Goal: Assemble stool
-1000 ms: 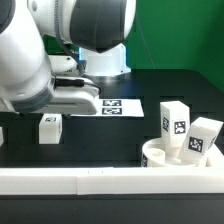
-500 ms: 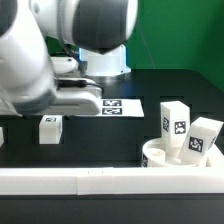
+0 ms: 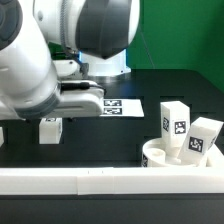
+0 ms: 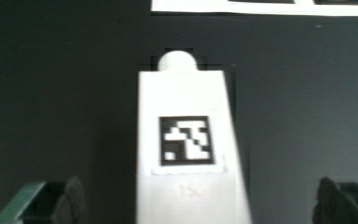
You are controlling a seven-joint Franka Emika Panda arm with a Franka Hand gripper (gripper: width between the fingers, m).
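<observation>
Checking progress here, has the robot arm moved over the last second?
Yes. The arm has shifted toward the exterior view's right, now overlapping the lone leg near the fixed marker board.

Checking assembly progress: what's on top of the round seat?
Two tagged legs stand on the seat, one upright, one leaning. Their lower ends and the seat's recesses are hidden.

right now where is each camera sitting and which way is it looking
Exterior view: off the arm, low beside the table, facing across it at the seat with two legs on it; the big white arm fills the exterior view's left.
Wrist view: on the wrist, looking down at the third leg lying on the black table; the end effector shows as two dark fingertips either side.
Shared: that third leg and the marker board.
</observation>
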